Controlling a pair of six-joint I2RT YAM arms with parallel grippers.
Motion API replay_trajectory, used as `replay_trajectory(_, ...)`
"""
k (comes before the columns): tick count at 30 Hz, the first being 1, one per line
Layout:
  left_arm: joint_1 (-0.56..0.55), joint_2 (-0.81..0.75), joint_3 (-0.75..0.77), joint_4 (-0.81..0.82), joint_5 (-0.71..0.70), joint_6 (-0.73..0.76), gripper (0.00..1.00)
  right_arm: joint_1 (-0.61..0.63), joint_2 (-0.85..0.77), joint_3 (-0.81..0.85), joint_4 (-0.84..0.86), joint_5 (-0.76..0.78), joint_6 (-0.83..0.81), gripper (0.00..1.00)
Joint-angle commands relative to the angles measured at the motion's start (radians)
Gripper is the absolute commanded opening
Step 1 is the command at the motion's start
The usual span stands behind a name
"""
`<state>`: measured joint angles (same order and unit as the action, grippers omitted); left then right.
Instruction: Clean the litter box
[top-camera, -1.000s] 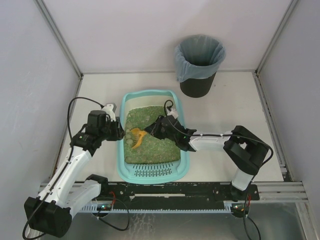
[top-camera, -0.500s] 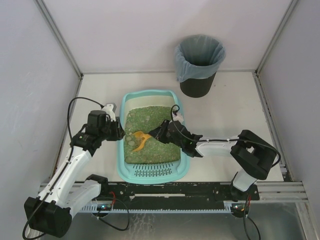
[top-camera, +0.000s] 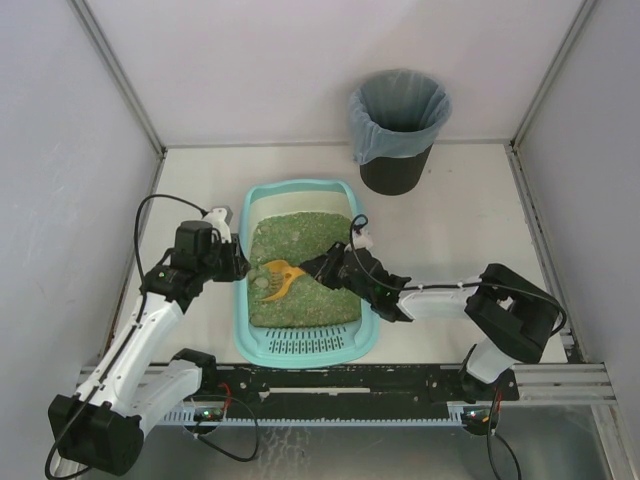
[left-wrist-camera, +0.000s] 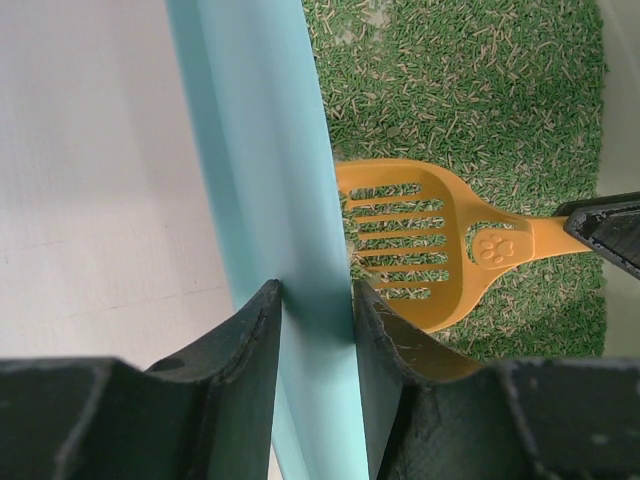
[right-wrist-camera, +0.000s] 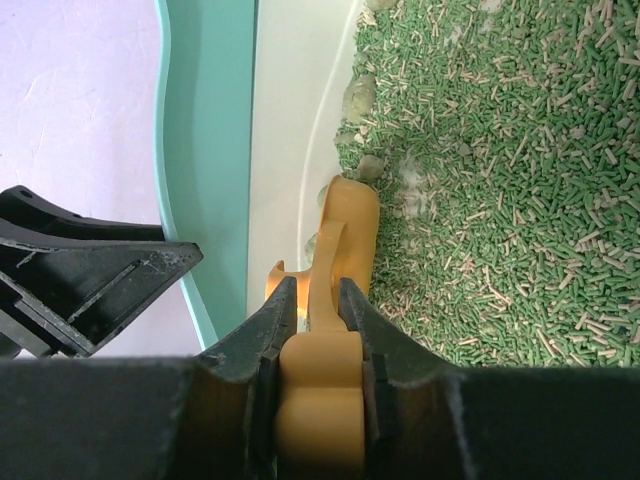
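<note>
The right gripper (right-wrist-camera: 318, 300) is clenched on the handle of the orange scoop (left-wrist-camera: 420, 240), whose slotted blade sits over the green litter (right-wrist-camera: 500, 150) just beside the left wall. The left gripper (left-wrist-camera: 312, 300) pinches that wall's rim — the litter box (top-camera: 300, 187) sits on the table (top-camera: 460, 200), grate end nearest the arms, the black bin (top-camera: 398, 130) well beyond its far end.

Left end effector (left-wrist-camera: 312, 300) and right end effector (right-wrist-camera: 318, 298) clamped.

The white table (top-camera: 470, 210) carries the teal litter box (top-camera: 304, 346) and, farther back, a black bin (top-camera: 396, 173)
</note>
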<state>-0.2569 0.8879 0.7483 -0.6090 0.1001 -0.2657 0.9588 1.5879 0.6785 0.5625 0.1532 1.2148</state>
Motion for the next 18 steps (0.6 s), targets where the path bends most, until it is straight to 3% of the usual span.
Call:
replay_trajectory(1,-0.006,-0.031,-0.007,0.012,0.02,0.016,0.37,-0.002,-0.046,-0.016,0.077,0.034,0.035,0.0)
replay_trajectory(18,-0.007,-0.23,-0.02,0.05,-0.078,-0.004,0.49,-0.009,-0.211,-0.056,-0.006,0.104,-0.008,0.0)
